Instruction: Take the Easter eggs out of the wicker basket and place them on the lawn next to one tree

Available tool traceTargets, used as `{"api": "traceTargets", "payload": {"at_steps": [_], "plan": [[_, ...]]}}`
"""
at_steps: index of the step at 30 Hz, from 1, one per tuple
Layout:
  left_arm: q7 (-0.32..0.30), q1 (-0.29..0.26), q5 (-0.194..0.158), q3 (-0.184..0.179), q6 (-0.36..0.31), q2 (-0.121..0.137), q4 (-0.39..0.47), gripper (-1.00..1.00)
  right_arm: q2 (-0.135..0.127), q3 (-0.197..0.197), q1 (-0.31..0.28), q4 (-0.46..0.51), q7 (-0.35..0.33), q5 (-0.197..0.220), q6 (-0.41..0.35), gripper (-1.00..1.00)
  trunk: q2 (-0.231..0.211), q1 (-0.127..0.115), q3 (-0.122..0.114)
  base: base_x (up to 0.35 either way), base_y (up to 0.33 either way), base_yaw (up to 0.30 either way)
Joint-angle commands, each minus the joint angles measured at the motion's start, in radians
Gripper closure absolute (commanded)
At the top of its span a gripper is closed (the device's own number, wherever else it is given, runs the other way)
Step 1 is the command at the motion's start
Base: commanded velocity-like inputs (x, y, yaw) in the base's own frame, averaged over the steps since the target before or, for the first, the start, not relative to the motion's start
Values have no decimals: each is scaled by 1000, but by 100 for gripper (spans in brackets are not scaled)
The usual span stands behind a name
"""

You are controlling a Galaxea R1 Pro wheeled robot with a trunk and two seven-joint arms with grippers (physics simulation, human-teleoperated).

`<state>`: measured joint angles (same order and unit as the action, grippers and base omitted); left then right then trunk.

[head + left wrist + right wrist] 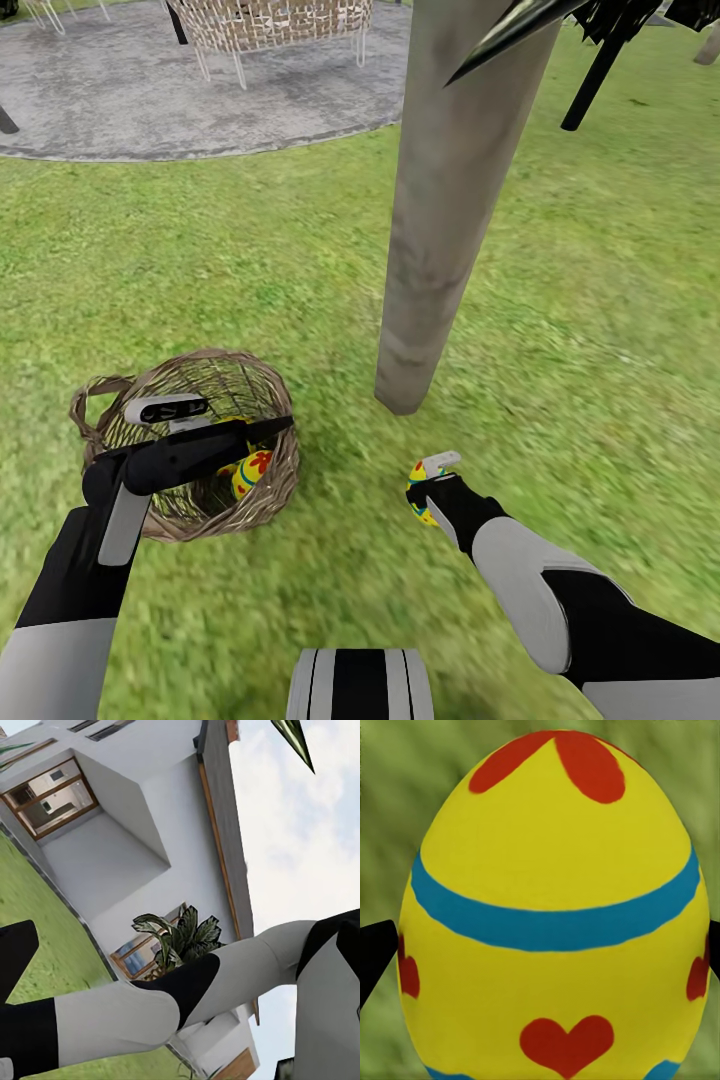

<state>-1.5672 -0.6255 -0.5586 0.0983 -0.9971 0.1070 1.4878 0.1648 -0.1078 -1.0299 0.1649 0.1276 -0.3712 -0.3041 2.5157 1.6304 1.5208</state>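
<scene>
Lawn spreads around the tree, the landmark here. Right gripper clamps 1 Easter egg low over the grass near the trunk's base. Wicker basket sits well to the trunk's left, another egg inside. Left gripper hangs over the basket; its state I cannot tell.

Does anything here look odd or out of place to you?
Nothing broken or spilled. The basket stands upright on the lawn, an egg inside. The right gripper holds another egg low over the grass near the tree.
</scene>
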Motion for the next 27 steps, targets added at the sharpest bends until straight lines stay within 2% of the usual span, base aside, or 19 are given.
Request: {"api": "traceTargets", "payload": {"at_steps": [1,9,11,25,27], "plan": [[-4,0,0,0,-11,0,0,-100,1,-14,1,0,0,-2,-4,-100,0,0,1,0,0,0],[-4,0,0,-1,-11,0,0,-100,1,-15,1,1,0,-3,-4,-100,0,0,1,0,0,0],[-4,0,0,0,-11,0,0,-100,1,-15,1,0,0,-3,-4,-100,1,1,8,0,0,0],[-4,-2,0,0,-11,0,0,-100,1,-15,1,0,0,-3,-4,-100,1,1,8,0,0,0],[-4,-3,0,0,-11,0,0,-100,1,-15,1,0,0,-3,-4,-100,0,0,1,0,0,0]]}}
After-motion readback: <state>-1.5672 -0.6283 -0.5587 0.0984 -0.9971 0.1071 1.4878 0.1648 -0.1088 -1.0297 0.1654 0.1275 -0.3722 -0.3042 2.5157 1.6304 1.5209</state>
